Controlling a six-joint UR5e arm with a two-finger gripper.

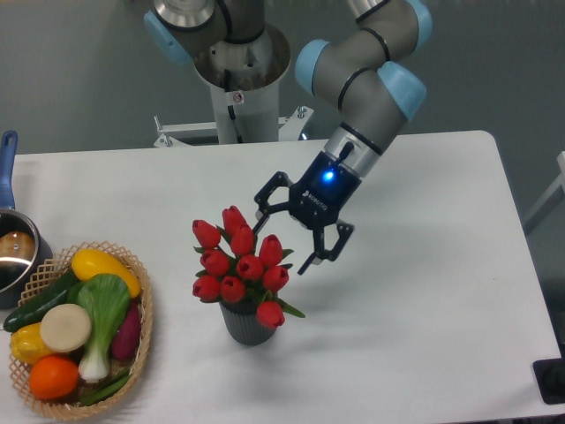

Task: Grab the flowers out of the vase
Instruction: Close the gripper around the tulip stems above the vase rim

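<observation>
**Hand spread beside tulip bunch, nothing gripped**

The flowers (238,265), smooth red buds on green stems, stand in the ribbed dark grey vase (247,324) on the white bench (424,300). The hand (284,237), jaws apart and empty, hangs tilted just beside the upper buds. Judged light, pliable and crushable; grasping the bundled stems below the buds looks safest.

Counting ten red tulip buds (240,268) in one ribbed vase (248,324), one woven basket (139,329) holding eight vegetables (78,320), one saucepan (12,250), one gripper (281,242)
</observation>
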